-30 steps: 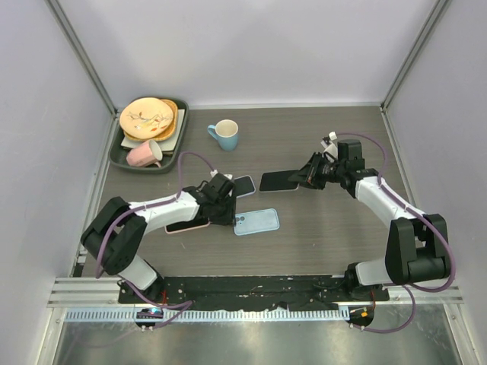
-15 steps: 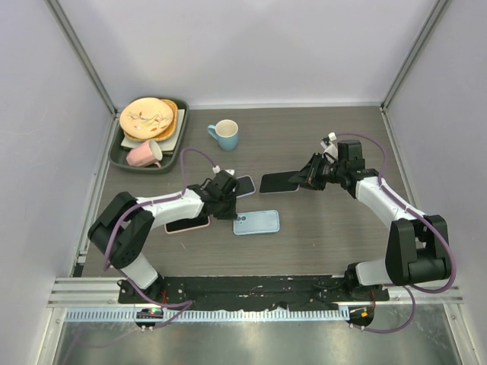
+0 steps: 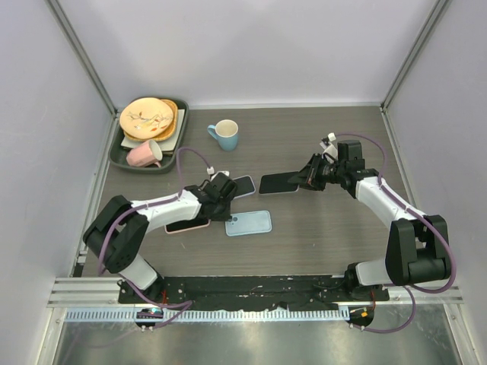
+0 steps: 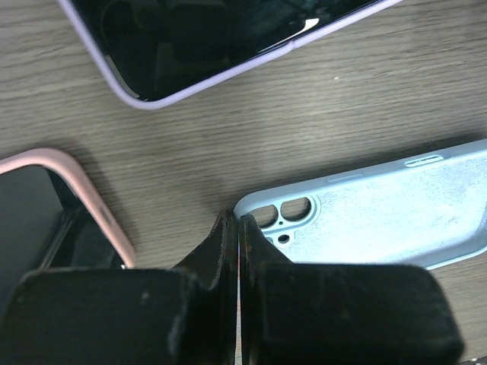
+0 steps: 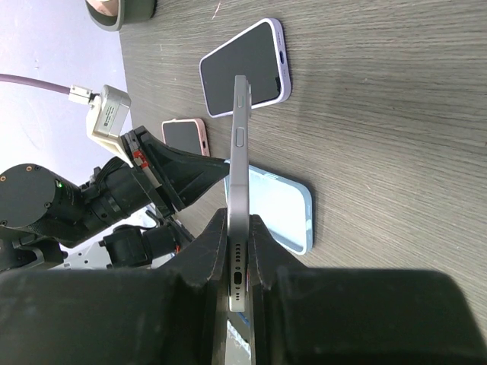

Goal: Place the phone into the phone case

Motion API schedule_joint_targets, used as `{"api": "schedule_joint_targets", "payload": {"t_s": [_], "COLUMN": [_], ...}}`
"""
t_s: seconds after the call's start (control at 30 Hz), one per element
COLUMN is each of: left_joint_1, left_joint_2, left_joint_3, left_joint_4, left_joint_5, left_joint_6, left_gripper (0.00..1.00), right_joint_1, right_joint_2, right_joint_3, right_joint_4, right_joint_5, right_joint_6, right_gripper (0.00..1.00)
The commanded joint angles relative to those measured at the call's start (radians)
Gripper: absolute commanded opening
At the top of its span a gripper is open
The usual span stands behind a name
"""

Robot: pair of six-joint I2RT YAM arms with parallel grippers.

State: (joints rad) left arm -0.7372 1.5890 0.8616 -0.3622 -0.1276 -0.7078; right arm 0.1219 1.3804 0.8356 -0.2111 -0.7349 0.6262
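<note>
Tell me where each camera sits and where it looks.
Top: high behind, facing down at the table; left arm, right arm show.
Left wrist: on the left gripper, facing down at the blue case; shut fingers show.
Right wrist: on the right gripper, facing along the held phone; fingers show.
All share the blue case.

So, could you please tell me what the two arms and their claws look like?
The left arm and right arm have white shells between black joints. A purple cable loops along each. The left claw and right claw are matte black, tapering to flat fingers.
</note>
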Motion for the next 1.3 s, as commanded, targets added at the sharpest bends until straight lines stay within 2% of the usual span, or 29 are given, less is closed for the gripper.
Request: {"api": "schedule_joint_targets", "payload": {"t_s": [0.0,0.07,0.13,0.17,0.2,0.27,0.3,0.57,0.77,1.03,1.27], "left_joint_1": [0.004,0.004,0.004,0.005,0.004,0.004,0.004,0.004,0.005,0.015,0.015], "left_joint_2": [-0.066,-0.078,-0.087,-0.092,-0.107,-0.127,-0.151,-0.302,-0.444,-0.532,-0.531], "left_joint_3": [-0.021,-0.026,-0.019,-0.013,-0.009,0.002,0.005,0.020,-0.009,-0.042,-0.064], "left_joint_4": [-0.049,-0.043,-0.046,-0.046,-0.050,-0.058,-0.058,-0.060,-0.054,-0.064,-0.063], "left_joint_5": [-0.055,-0.044,-0.041,-0.040,-0.041,-0.047,-0.050,-0.058,-0.108,-0.142,-0.136], "left_joint_6": [-0.022,-0.021,-0.018,-0.012,-0.009,-0.005,-0.001,0.027,0.024,0.014,0.004], "left_gripper": [0.00,0.03,0.14,0.34,0.43,0.56,0.59,0.64,0.65,0.68,0.69], "right_joint_1": [-0.004,-0.005,-0.002,-0.004,-0.002,-0.001,-0.001,0.039,0.169,0.358,0.380], "right_joint_2": [-0.030,-0.027,-0.027,-0.029,-0.032,-0.035,-0.038,-0.040,-0.024,0.029,0.068], "right_joint_3": [0.019,0.017,0.014,0.013,0.013,0.013,0.014,0.010,0.008,-0.030,-0.124], "right_joint_4": [0.038,0.039,0.039,0.039,0.038,0.033,0.029,0.004,0.030,0.205,0.354], "right_joint_5": [-0.054,-0.058,-0.060,-0.061,-0.063,-0.067,-0.072,-0.123,-0.123,-0.063,-0.029], "right_joint_6": [-0.013,-0.013,-0.014,-0.014,-0.014,-0.016,-0.020,-0.066,-0.054,0.055,0.115], "right_gripper": [0.01,0.01,0.01,0.01,0.01,0.01,0.01,0.01,0.01,0.01,0.01]}}
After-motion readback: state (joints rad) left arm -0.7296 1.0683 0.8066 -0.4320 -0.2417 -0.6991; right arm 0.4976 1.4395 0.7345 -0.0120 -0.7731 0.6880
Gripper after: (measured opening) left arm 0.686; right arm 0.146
